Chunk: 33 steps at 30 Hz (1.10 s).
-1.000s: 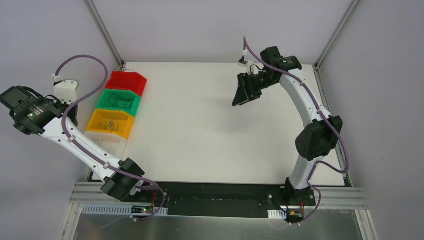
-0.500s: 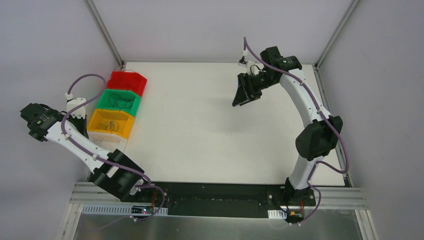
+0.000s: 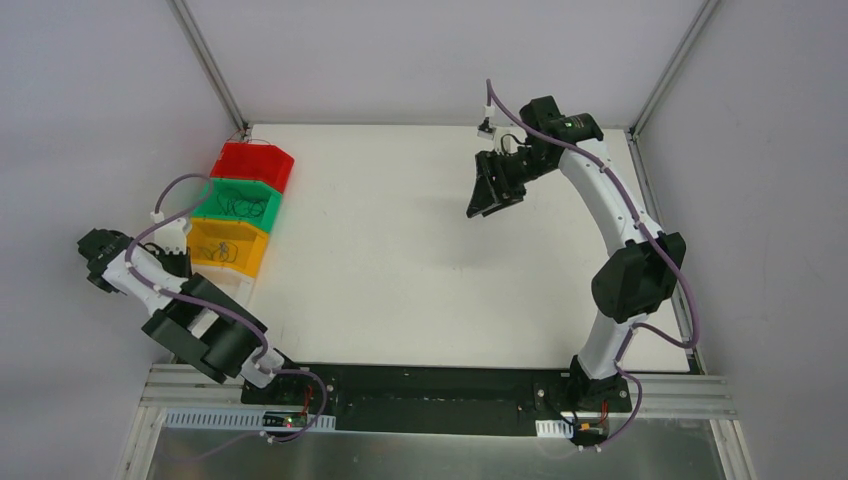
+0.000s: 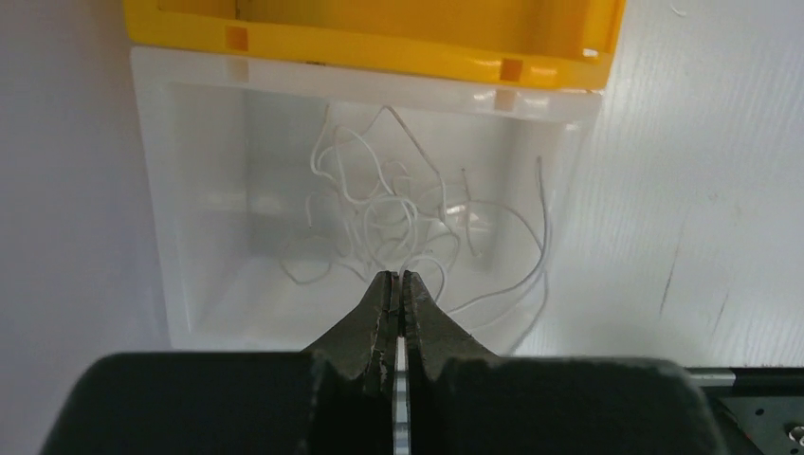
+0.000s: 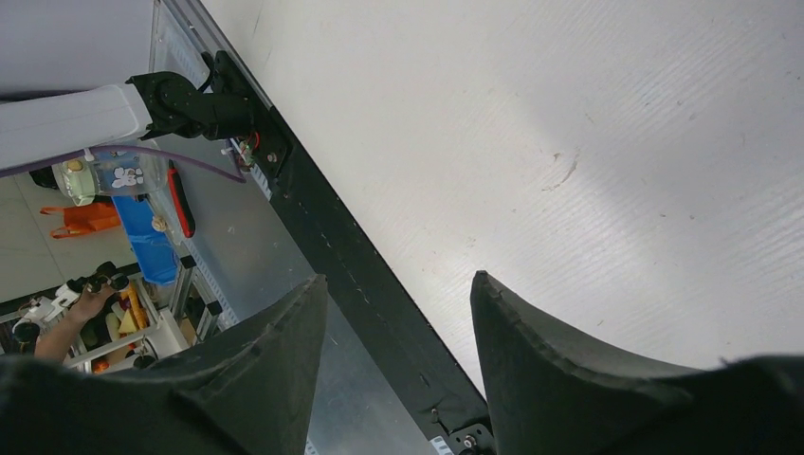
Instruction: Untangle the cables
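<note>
**Left arm's pincers pressed together over tangle of white cables**

The left gripper (image 4: 398,277), at the near left corner of the white table (image 3: 400,270), points down with its two dark fingers pressed tip to tip. The tips sit over the near edge of a loose knot of thin white cables (image 4: 398,213). Whether a strand is caught between them cannot be told. The cables lie inside a clear plastic bin (image 4: 190,190), first in a row along the table's left side. Touching it beyond are a yellow plastic bin (image 3: 222,245), a green plastic bin (image 3: 240,200) holding dark wire loops, and a red plastic bin (image 3: 255,160). Near the middle of the table, the right gripper (image 3: 483,200) hangs above bare tabletop, its fingers spread wide and holding nothing.
</note>
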Motion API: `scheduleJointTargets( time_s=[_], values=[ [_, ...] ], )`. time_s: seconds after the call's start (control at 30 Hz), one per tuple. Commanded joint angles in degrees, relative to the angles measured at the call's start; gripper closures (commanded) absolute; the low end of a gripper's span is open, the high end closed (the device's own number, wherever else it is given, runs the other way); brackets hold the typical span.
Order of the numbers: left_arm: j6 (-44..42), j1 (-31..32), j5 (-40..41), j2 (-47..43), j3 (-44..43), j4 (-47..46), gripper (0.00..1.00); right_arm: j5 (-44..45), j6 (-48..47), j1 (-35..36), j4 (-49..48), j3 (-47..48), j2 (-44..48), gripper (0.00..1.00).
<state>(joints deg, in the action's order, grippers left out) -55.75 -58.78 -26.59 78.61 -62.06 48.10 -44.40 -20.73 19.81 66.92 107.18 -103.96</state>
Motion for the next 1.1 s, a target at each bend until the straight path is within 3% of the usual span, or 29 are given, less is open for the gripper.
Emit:
scheduleJointTargets(
  time_s=[0.0, 0.23, 0.47, 0.63, 0.73, 1.07],
  values=[
    [4.90, 1.71, 0.19, 4.95, 1.13, -8.67, 1.00, 0.95, 0.59, 0.73, 1.94, 1.17, 2.68, 0.40],
    [7.55, 7.47, 6.42, 10.29, 5.05, -19.02, 1.00, 2.22, 0.74, 1.26, 2.93, 2.83, 1.75, 0.40],
    [10.72, 9.25, 14.75, 15.48, 3.58, -22.69, 1.00, 3.38, 0.08, 1.22, 3.05, 1.78, 2.73, 0.40],
    [7.58, 8.38, 14.17, 11.73, 3.32, -19.40, 0.69, 3.45, -0.19, 1.25, 2.10, 0.93, 3.46, 0.40],
    [5.87, 8.02, 13.69, 7.98, 2.67, -16.48, 0.56, 3.15, -0.10, 1.25, 0.96, 0.14, 3.96, 0.40],
    [3.81, 7.97, 12.76, 0.72, -6.80, -6.92, 0.30, 1.96, -0.32, 1.26, -1.72, -1.28, 4.32, 0.39]
  ],
)
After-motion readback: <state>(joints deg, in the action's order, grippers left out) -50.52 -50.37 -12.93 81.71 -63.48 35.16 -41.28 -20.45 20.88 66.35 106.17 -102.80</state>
